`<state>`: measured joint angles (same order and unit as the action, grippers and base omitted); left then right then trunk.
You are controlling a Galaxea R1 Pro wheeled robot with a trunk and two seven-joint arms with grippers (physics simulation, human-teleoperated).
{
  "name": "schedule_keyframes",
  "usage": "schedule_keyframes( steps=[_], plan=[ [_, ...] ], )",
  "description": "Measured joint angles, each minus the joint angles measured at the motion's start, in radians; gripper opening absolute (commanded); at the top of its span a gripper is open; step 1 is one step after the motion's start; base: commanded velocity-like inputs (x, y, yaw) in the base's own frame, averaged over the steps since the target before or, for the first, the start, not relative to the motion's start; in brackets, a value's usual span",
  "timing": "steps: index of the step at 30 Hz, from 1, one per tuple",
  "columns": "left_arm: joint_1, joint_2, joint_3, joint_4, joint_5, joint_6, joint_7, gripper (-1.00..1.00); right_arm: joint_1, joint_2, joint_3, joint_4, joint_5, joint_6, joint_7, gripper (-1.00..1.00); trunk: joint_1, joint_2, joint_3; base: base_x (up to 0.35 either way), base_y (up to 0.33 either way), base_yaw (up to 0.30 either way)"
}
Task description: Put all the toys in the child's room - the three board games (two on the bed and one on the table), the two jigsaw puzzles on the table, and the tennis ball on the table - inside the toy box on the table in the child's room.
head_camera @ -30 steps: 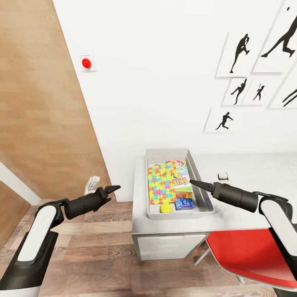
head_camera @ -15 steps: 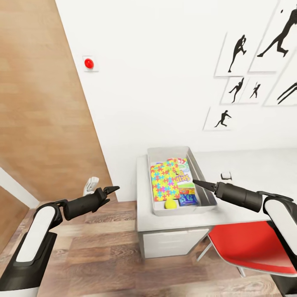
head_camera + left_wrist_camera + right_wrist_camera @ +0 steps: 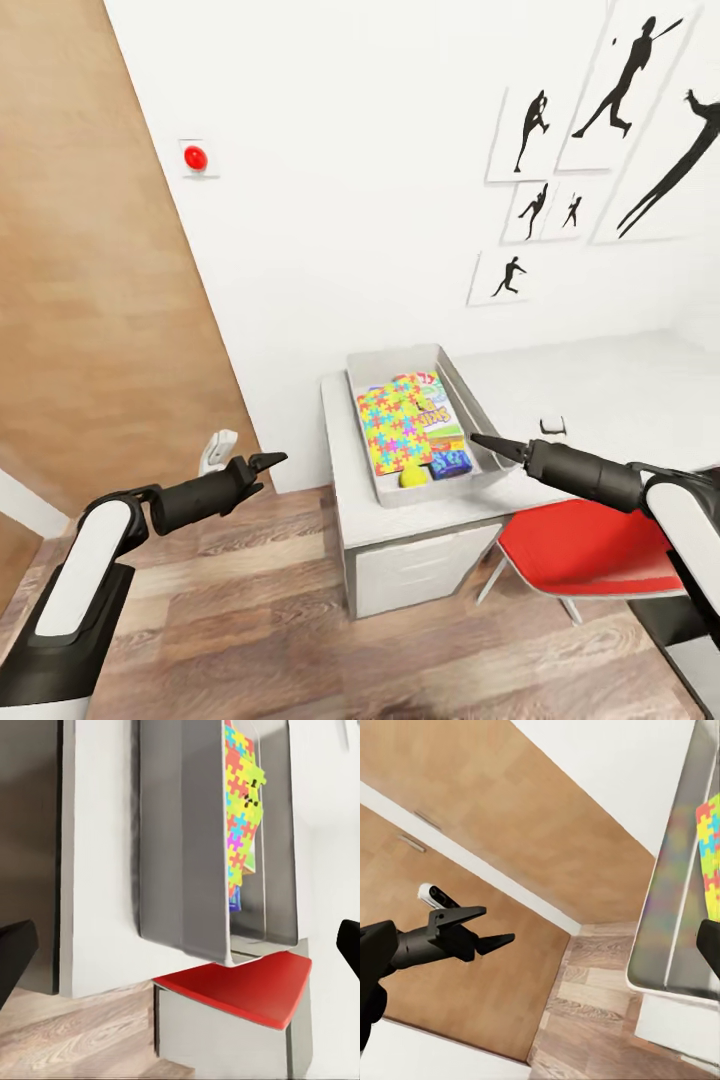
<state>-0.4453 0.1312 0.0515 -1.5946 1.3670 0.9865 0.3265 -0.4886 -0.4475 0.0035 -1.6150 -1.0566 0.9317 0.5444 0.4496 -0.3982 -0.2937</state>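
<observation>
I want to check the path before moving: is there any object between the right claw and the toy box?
Nothing visible stands between them. The right claw hangs just beside the toy box, above the table, with only open air to the rim. The jigsaw puzzles, tennis ball and board games already lie inside.

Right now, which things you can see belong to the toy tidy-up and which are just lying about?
Part of the job:
toy box
table
jigsaw puzzle
Skip-Bo board game
blue board game
tennis ball

Just lying about:
red chair
wall pictures
red wall button
</observation>
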Motion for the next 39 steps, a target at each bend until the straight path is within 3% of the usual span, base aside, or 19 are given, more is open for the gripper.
schedule_keyframes(
  steps=[5, 9, 18, 19, 24, 25, 29, 33, 34, 35, 39],
  plan=[
    [0.009, 0.003, 0.001, 0.0, 0.0, 0.0, 0.0, 1.0, 0.0, -0.001, -0.009, 0.0, -0.001, -0.001, -0.002, 1.0, 0.0, 0.0, 0.002, -0.092, 0.276, -0.274],
    [0.031, 0.02, 0.011, 0.001, -0.001, -0.002, 0.0, 1.0, -0.001, -0.003, -0.027, 0.001, 0.001, -0.001, -0.005, 1.0, 0.0, 0.0, 0.004, -0.091, 0.269, -0.277],
    [0.117, 0.039, 0.054, 0.003, -0.021, -0.027, -0.001, 1.0, 0.0, -0.003, -0.084, 0.001, 0.0, 0.031, -0.035, 1.0, 0.0, 0.0, 0.008, -0.041, 0.117, -0.278],
    [0.192, 0.042, 0.101, 0.004, -0.081, -0.055, -0.001, 1.0, 0.001, -0.003, -0.132, 0.001, 0.0, 0.055, -0.044, 1.0, 0.0, 0.0, 0.008, -0.006, 0.018, -0.279],
    [0.272, 0.041, 0.125, 0.01, -0.115, -0.088, -0.002, 1.0, 0.009, -0.006, -0.153, 0.001, -0.001, 0.072, -0.051, 1.0, 0.0, 0.0, 0.01, -0.004, 0.011, -0.248],
    [0.303, 0.041, 0.13, 0.032, -0.128, -0.106, -0.002, 1.0, 0.019, -0.01, -0.157, 0.001, 0.0, 0.082, -0.054, 1.0, 0.0, 0.0, 0.011, -0.002, 0.005, -0.134],
    [0.331, 0.04, 0.133, 0.074, -0.131, -0.129, -0.003, 1.0, 0.034, -0.014, -0.16, 0.001, -0.002, 0.091, -0.056, 1.0, 0.0, 0.0, 0.012, -0.001, 0.004, -0.108],
    [0.361, 0.041, 0.137, 0.182, -0.14, -0.17, -0.006, 1.0, 0.071, -0.02, -0.165, 0.001, 0.0, 0.1, -0.06, 1.0, 0.0, 0.0, 0.012, -0.001, 0.002, -0.045],
    [0.374, 0.039, 0.134, 0.293, -0.144, -0.208, -0.009, 1.0, 0.118, -0.04, -0.197, 0.001, 0.04, 0.104, -0.077, 1.0, 0.0, 0.0, 0.012, 0.0, 0.0, -0.011],
    [0.376, 0.038, 0.133, 0.328, -0.144, -0.214, -0.01, 1.0, 0.131, -0.043, -0.208, 0.001, 0.047, 0.105, -0.08, 1.0, 0.0, 0.0, 0.012, 0.0, 0.0, -0.009],
    [0.383, 0.036, 0.13, 0.393, -0.144, -0.228, -0.011, 1.0, 0.17, -0.051, -0.247, 0.001, 0.081, 0.106, -0.087, 1.0, 0.0, 0.0, 0.014, 0.0, 0.0, -0.023]
  ],
)
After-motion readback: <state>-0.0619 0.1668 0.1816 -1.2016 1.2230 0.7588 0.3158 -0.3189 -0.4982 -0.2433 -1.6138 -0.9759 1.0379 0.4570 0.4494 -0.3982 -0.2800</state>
